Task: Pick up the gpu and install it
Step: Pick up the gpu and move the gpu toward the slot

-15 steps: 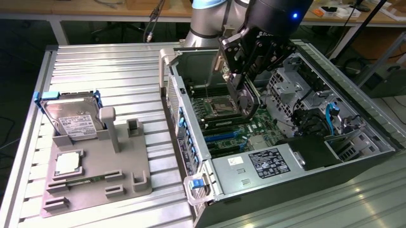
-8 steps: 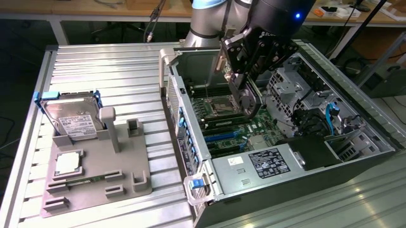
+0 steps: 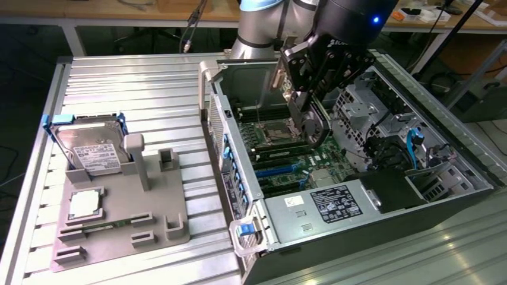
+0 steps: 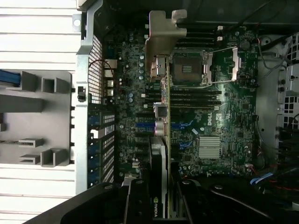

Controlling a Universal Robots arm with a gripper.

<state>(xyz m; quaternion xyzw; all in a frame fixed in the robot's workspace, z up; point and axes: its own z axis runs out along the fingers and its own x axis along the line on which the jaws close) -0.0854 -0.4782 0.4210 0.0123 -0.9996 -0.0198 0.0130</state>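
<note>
At three o'clock from the drive [image 3: 91, 151] in the exterior view, the gripper [image 3: 303, 116] is clenched on the gpu [image 4: 163, 102], seemingly light, stiff, fragile, best held by its edges.

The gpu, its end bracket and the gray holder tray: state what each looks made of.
gpu: a circuit board, seen edge-on with small parts along it; the dark cover beside it looks like matte black plastic, though that is uncertain.
end bracket: bare sheet metal, silvery with a dull sheen and a bent tab at its tip.
holder tray: probably plastic, an even matte gray with no shine.
</note>
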